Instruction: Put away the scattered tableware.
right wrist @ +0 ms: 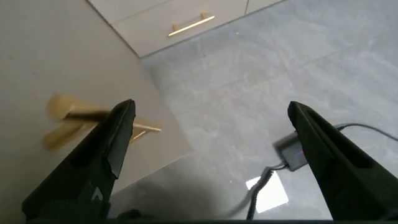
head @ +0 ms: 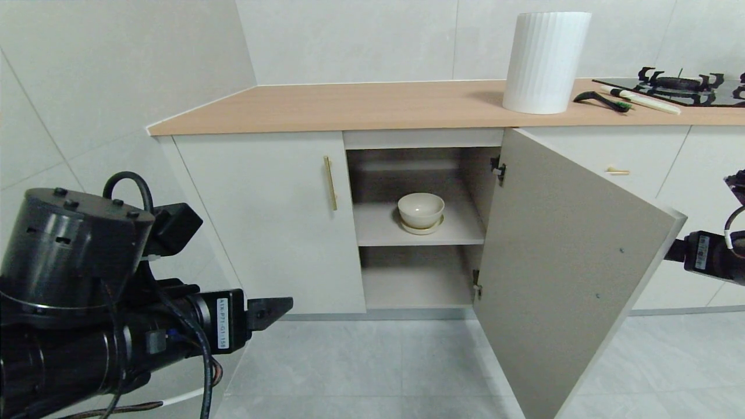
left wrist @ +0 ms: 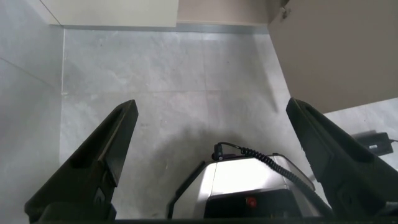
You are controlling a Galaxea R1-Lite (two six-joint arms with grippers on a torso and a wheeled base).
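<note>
Bowl (head: 421,208) on its saucer (head: 421,228) on the cupboard's upper shelf (head: 378,230), door (head: 559,262) swung wide

Both tools are spread wide and hold nothing; the left tool (left wrist: 211,109) hangs over the floor; the right tool (right wrist: 211,109) sits at the door's outer face, the handle (right wrist: 68,115) just beside one finger; shutting the door seems next, calling for a grip on that handle; utensils (head: 637,99) on the tabletop (head: 349,107) may remain to collect.
</note>
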